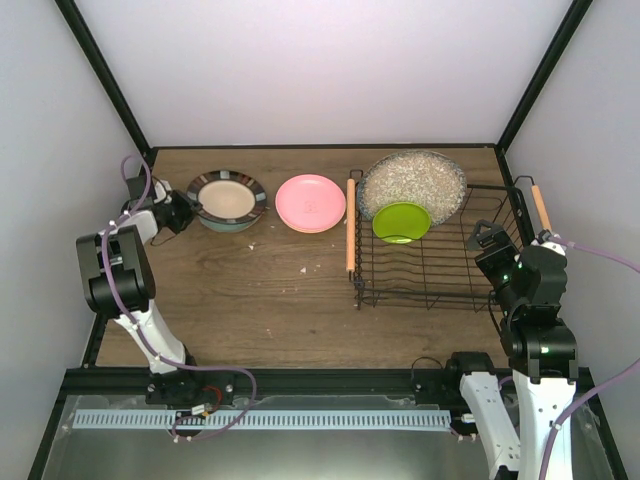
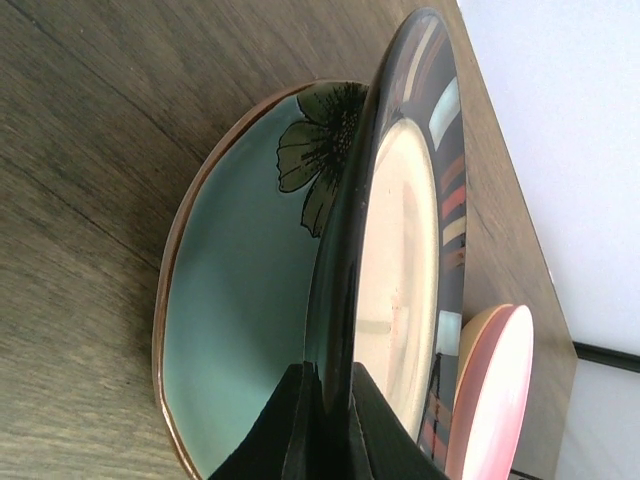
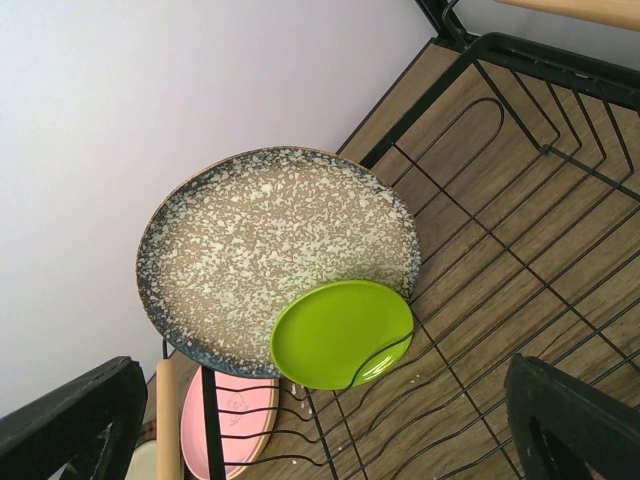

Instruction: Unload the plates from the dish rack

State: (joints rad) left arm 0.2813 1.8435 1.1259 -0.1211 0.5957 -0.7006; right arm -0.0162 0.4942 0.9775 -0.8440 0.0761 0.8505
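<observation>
Top view overhead, looking down; wrist views close, right shares dish rack (image 1: 351,238) (image 3: 560,58) with top.

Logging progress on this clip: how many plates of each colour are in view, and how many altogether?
Speckled grey plate: 1
Lime green plate: 1
Pink plate: 1
Pale orange plate: 1
Mint flower plate: 1
Dark-rimmed cream plate: 1
Total: 6

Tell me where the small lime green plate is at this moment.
In the top view, the lime green plate stands in the dish rack on the table's right side, at its far end, just in front of the speckled grey plate.
</observation>
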